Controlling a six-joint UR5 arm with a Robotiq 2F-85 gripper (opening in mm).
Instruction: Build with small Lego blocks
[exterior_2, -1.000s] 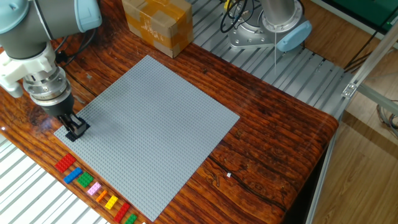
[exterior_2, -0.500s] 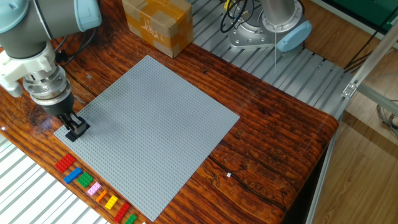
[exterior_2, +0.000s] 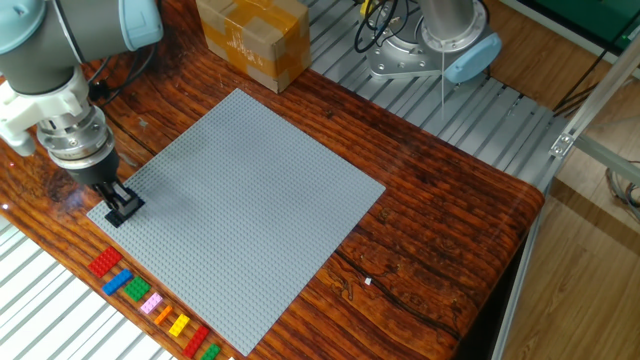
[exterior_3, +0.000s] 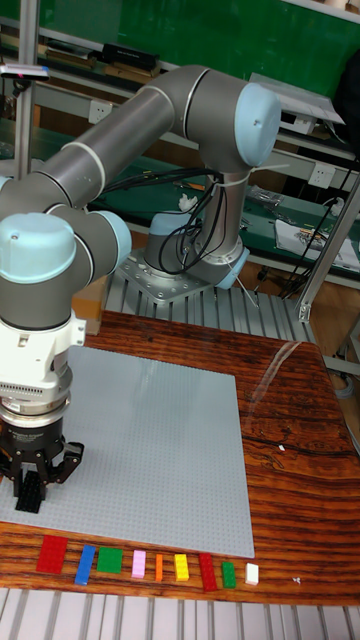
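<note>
At the far left of the fixed view, the gripper (exterior_2: 124, 207) stands at the left corner of the grey baseplate (exterior_2: 250, 200), its black fingers pressed down to the studs. A dark block appears to sit between the fingertips, but black on black makes it hard to separate brick from finger; whether the jaws are clamped on it or have let go cannot be told from either view.

Moving right along the near edge of the wooden surface (exterior_2: 440, 210), the small Lego blocks (exterior_3: 140, 565) lie in a single row just off the baseplate's front edge, each apart from its neighbour. In the tall view they read, left to right: red brick (exterior_3: 52, 553), blue brick (exterior_3: 86, 564), green brick (exterior_3: 109, 561), pink, orange, yellow, a second red, a second green and a small white piece.

These bricks should be very light, rigid and smooth-sided, so they are likely to skid or twist if nudged off-centre. The sensible hold is across the two long flat sides, near the middle, with the fingers coming straight down. Seating one on the studs probably takes a firm vertical press, and a tilted brick may jam.

Farther right and back stands a cardboard box (exterior_2: 253, 38), clear of the work.
</note>
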